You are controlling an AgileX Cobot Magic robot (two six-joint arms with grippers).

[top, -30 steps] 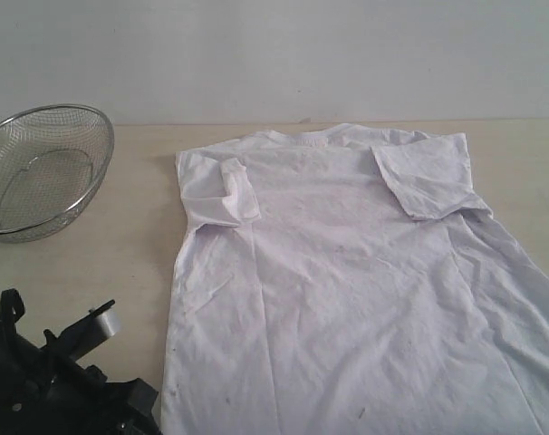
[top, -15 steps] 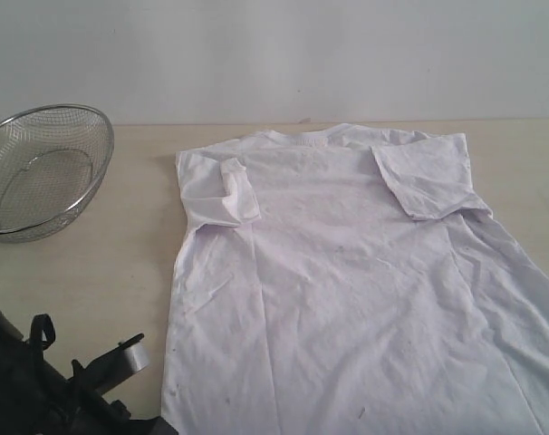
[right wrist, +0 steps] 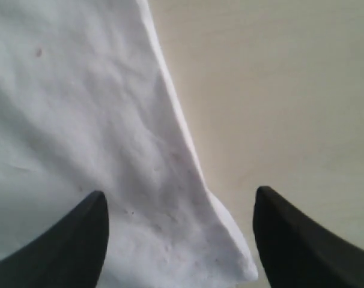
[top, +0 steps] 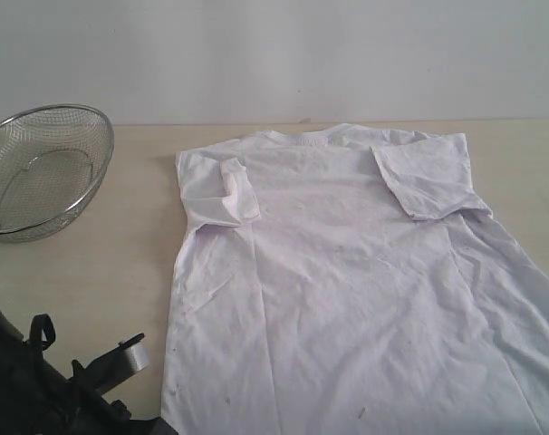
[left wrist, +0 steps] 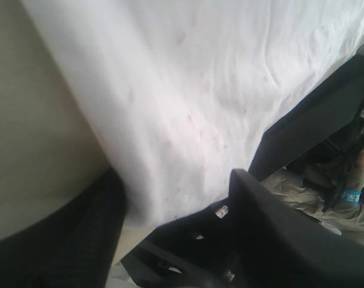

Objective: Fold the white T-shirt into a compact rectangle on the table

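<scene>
Here's the shirt [top: 347, 290], spread flat on the pale surface [top: 120, 245], taking up the middle and right of the scene. The collar [top: 306, 138] is at the far side and the hem runs off the near edge of the exterior view. Both sleeves are folded in over the body: the left sleeve [top: 222, 195] sits crumpled, the right sleeve [top: 428, 177] lies flatter. The face that's up is plain white and creased, with a few small dark specks near the hem.

Far left, well apart from the shirt, a wire-mesh bowl [top: 39, 168] sits tilted on the surface.

In the near left corner the black left arm [top: 48, 390] is low, just beside the shirt's left edge. Its wrist camera shows the left gripper [left wrist: 170, 228] part open, with dark fingers [left wrist: 278, 240] either side of the cloth. The shirt's near edge dips into the gap between them. Faint reddish flecks dot the fabric there. Beyond the surface's edge there's a small blue tag [left wrist: 352, 196] with white characters. It may be a label, but it's too blurred to read.

The right gripper [right wrist: 179, 237] is out of the exterior view. Its own camera shows it part open too, holding nothing. The two black fingertips [right wrist: 80, 240] straddle a corner of the shirt. The corner's tip ends between them, with one fingertip over the cloth and the other over bare surface.
</scene>
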